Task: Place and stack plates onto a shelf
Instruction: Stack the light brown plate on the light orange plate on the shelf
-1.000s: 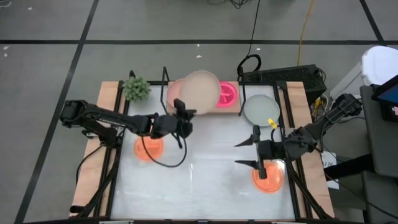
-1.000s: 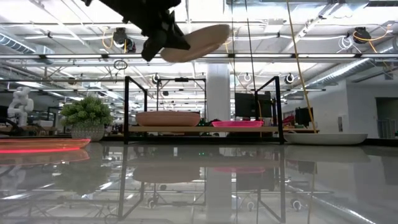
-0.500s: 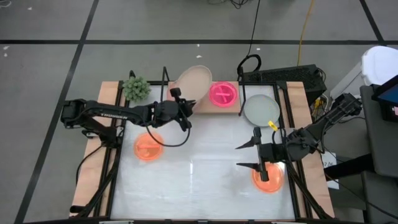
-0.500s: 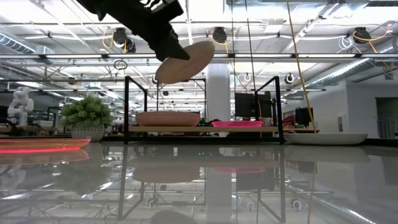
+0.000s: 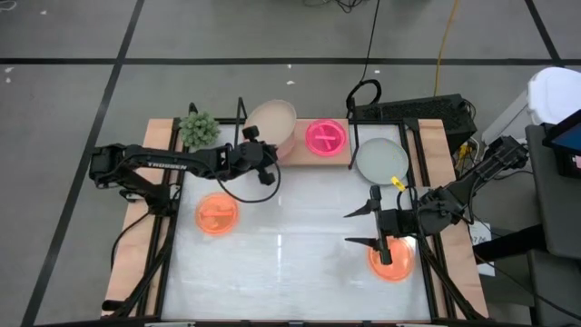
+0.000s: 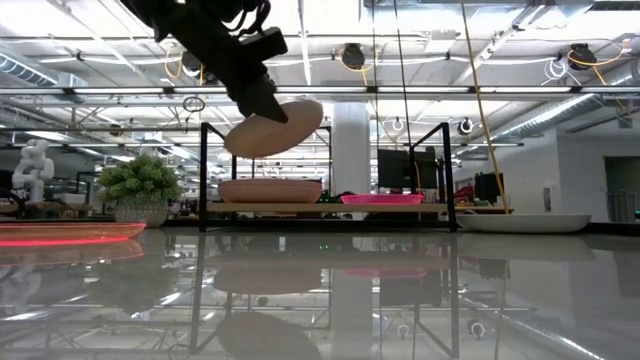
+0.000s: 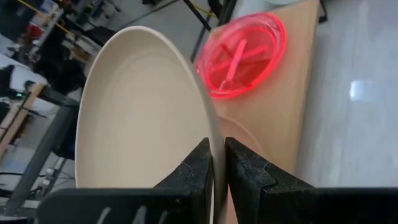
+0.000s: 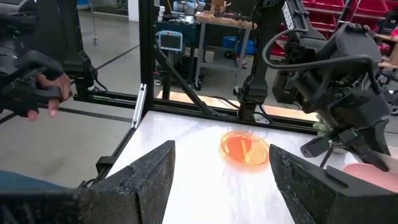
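My left gripper [image 5: 252,151] is shut on a beige plate [image 5: 270,122], which hangs tilted in the air [image 6: 275,128] over the left half of the shelf [image 6: 330,207]. Below it a dusty pink plate [image 6: 270,190] rests by its base on the wooden board. A hot pink plate [image 5: 325,136] lies on the shelf's right half. My right gripper [image 5: 371,223] is open near the table's right edge, high above an orange plate [image 5: 390,261]. A second orange plate [image 5: 216,214] lies flat on the table's left side, and a pale grey plate [image 5: 381,159] right of the shelf. My left gripper pinches the beige plate's rim [image 7: 212,144] between its two fingers [image 7: 200,169], one on the hollow upper face and one on the underside. It comes from the table's left edge, slanting down. The plate is lifted clear and tilted above the dusty pink plate.
A small potted plant [image 5: 198,129] stands left of the shelf. The shelf's black upright ends [image 6: 203,175] flank the held plate's path. Black equipment [image 5: 408,111] sits behind the grey plate. A person's hand [image 8: 38,93] shows beyond the table. White tabletop [image 5: 300,236] lies between the orange plates.
My left gripper has moved toward the table's far edge and slightly left, and has gone down. The beige plate has travelled with it, from high above the shelf's middle down over the dusty pink plate, staying tilted.
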Tool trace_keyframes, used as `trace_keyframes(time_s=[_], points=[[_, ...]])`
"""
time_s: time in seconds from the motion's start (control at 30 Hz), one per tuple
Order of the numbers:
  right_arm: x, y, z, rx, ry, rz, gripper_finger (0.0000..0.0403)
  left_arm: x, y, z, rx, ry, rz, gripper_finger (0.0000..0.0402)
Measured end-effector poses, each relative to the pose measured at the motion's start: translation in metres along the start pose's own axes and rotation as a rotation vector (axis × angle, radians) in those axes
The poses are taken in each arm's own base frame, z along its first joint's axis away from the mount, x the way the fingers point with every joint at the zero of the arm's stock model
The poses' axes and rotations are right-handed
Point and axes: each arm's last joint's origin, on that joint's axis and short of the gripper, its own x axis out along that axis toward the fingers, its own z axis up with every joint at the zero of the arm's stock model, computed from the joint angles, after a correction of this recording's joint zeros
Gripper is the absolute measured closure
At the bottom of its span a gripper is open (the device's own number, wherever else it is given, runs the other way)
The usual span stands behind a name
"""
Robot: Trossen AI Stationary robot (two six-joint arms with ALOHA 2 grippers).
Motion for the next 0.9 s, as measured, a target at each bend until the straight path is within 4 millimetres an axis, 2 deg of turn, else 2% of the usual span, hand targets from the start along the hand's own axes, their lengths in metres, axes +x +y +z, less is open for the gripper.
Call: trace_keyframes(time_s=[0.3,0.9], points=[[0.000,0.000,0.000,0.000,0.000,0.000,0.0163,0.003,0.001,-0.010,0.014,0.053,-0.091,0.0358],[0.000,0.000,0.000,0.001,0.000,0.000,0.0163,0.006,-0.002,-0.018,0.124,0.119,-0.117,0.0358]])
